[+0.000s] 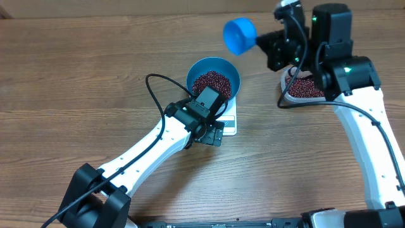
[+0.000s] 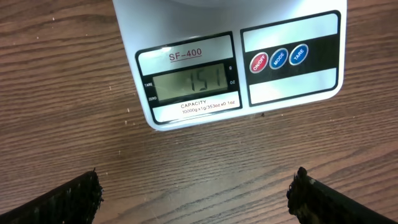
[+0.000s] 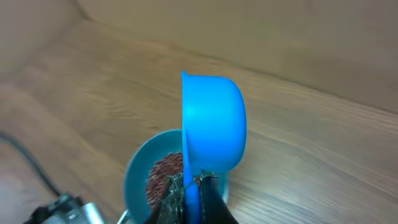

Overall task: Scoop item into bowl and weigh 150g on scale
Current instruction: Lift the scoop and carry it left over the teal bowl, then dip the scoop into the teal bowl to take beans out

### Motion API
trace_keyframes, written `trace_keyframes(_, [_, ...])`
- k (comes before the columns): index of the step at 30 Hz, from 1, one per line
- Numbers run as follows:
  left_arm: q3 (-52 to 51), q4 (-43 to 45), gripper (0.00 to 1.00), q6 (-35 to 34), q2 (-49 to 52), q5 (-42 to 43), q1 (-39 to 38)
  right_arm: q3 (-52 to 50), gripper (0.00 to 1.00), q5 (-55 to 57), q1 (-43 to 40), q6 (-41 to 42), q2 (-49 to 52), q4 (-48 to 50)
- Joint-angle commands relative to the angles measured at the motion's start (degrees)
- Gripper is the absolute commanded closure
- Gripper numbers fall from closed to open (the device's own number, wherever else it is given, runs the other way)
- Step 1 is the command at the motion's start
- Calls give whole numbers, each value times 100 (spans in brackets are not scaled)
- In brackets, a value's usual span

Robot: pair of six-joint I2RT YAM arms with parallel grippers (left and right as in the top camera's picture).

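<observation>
Overhead, the blue bowl [image 1: 214,75] sat on the white scale [image 1: 230,121] near the middle of the frame, holding a heap of red-brown beans [image 1: 212,82]. Just below it, the left gripper [image 1: 214,134] hovered over the wooden table [image 1: 76,76] at the scale's front edge, its fingers [image 2: 68,199] spread wide and gripping nothing. Its wrist camera showed the display reading 151. At the upper right, the right gripper [image 3: 189,190] was clenched on the handle of a small blue scoop [image 1: 239,35], held in the air on its side, up and right of the bowl. A clear tub [image 1: 288,85] with more beans lay under that arm
</observation>
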Motion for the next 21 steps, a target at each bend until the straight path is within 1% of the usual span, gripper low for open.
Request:
trace_keyframes(1, [-11,7,0,131,-66,-76,11,74,96,-199,356,-463,-109,-118])
trace_keyframes(4, [-11,7,1,131,-66,-76,11,68,96,44,605,-811,-28,-328])
trace_keyframes(8, [-11,7,0,131,-66,-76,11,33,96,546,807,-883,153,-501])
trace_keyframes(14, [-11,7,0,131,-66,-74,11,13,96,549,874,-1117,479,-518])
trace_keyframes(21, [-11,7,1,131,-66,-76,11,13,96,549,874,-1117,968,-595])
